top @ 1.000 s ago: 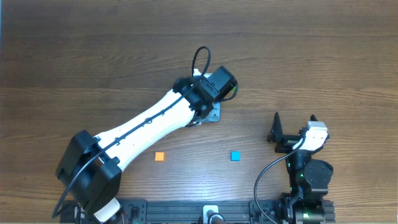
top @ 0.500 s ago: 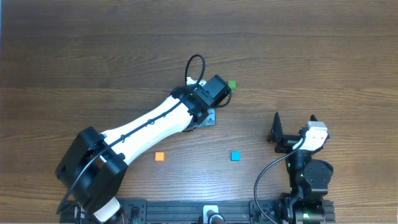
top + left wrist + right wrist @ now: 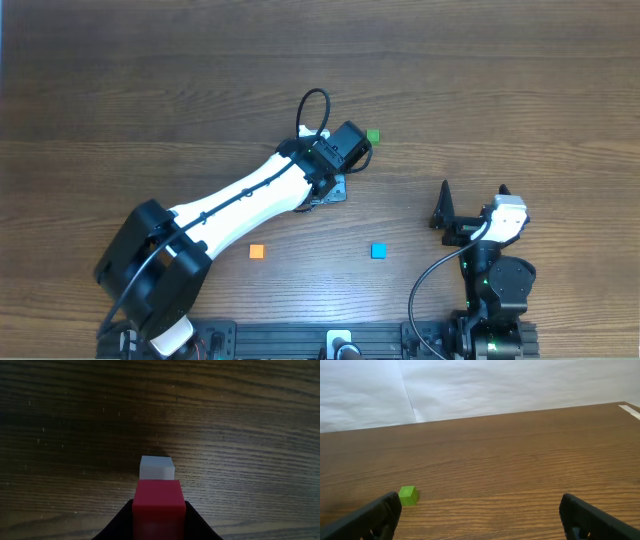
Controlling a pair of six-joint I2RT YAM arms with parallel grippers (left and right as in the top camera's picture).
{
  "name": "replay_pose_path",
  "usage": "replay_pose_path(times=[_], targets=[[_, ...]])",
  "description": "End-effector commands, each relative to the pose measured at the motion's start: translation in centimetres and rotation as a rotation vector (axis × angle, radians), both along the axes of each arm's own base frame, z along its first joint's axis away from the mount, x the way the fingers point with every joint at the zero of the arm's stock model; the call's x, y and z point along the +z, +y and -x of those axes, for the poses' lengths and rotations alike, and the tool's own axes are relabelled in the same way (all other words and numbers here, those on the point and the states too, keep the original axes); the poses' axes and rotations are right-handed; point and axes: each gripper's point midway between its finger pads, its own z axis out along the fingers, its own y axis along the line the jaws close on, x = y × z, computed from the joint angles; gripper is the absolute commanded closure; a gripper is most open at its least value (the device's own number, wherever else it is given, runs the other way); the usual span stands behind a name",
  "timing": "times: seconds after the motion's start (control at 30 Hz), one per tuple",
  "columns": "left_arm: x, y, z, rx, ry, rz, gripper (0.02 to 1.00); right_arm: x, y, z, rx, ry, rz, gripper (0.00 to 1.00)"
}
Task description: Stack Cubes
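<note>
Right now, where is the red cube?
In the left wrist view, the red cube sits between the jaws of the left gripper, close by a pale grey cube.

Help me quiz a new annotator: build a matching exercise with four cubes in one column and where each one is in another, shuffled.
Things:
1. red cube
2. green cube
3. blue cube
4. orange cube

Places:
A. on the table, nearest the left arm's base
B. held in the left gripper
C. on the table, farthest from both bases
D. on the table, nearest the right arm's base

Pairs: 1-B, 2-C, 3-D, 4-A
</note>
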Motion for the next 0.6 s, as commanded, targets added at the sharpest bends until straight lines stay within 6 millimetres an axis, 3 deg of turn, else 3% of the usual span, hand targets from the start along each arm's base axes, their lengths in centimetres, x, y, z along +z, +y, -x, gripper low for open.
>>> replay_pose_path(times=[0.03,0.6], targets=[[-1.51,0.90,-0.06,0.023,0.015,-0.045,0.906,-0.26,-0.06,-0.02,0.000,0.002,0.008,0.007],[-2.36,0.83,-0.31,0.025,0.017,-0.053,0.904,-0.25,-0.05,-0.02,0.000,0.001,0.008,0.009]])
